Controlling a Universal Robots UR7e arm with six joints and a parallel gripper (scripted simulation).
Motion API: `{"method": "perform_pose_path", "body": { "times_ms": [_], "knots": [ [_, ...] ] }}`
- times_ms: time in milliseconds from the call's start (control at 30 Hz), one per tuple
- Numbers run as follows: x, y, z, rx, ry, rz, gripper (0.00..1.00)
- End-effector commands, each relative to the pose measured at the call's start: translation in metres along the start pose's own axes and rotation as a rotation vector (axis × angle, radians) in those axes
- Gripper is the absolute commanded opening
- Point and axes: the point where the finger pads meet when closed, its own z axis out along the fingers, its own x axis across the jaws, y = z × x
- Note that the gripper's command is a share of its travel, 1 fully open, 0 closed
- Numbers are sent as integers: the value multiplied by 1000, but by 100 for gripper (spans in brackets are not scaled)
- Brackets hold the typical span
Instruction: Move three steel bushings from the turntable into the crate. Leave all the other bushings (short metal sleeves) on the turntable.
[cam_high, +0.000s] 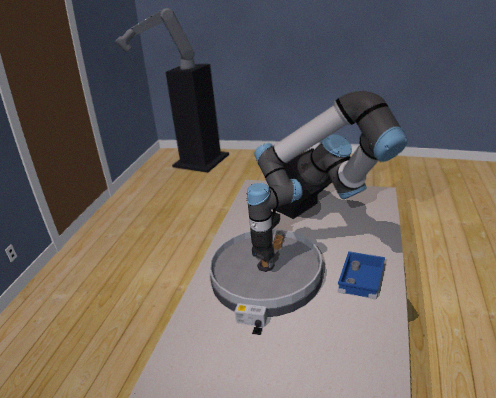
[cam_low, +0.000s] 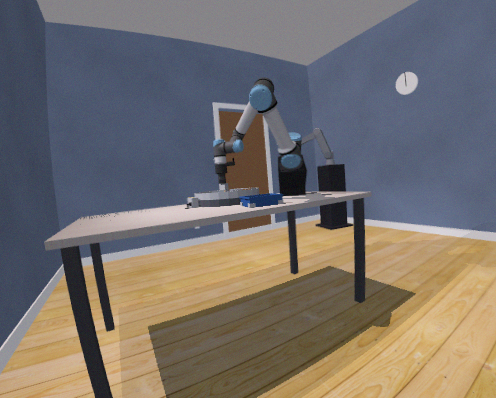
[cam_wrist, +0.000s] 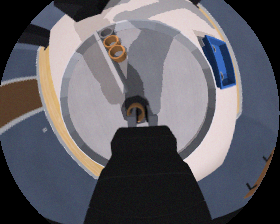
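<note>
My gripper (cam_wrist: 141, 110) (cam_high: 266, 263) is partly open, low over the middle of the turntable (cam_high: 235, 287) (cam_wrist: 85, 100). A copper bushing (cam_wrist: 131, 106) is at the fingertips, a little left of the middle of the gap in the wrist view; a finger hides part of it, and it does not look gripped. Two copper bushings (cam_wrist: 111, 42) (cam_wrist: 117, 53) and a grey steel bushing (cam_wrist: 106, 32) stand in a row by the turntable's straight divider. In the blue crate (cam_high: 367, 272) (cam_wrist: 220, 62) lie two steel bushings (cam_high: 355, 265) (cam_high: 351, 281).
The turntable has a raised rim, and a thin divider (cam_wrist: 110, 62) stands on it. A small white box (cam_high: 250, 315) stands against the rim's near side. The crate stands to the right of the turntable in the top view.
</note>
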Motion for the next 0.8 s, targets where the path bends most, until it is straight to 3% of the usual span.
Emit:
{"method": "perform_pose_path", "body": {
  "times_ms": [0,767],
  "knots": [
    [0,0,0,-1,0,0,42],
    [0,0,-5,-1,0,0,42]
  ]
}}
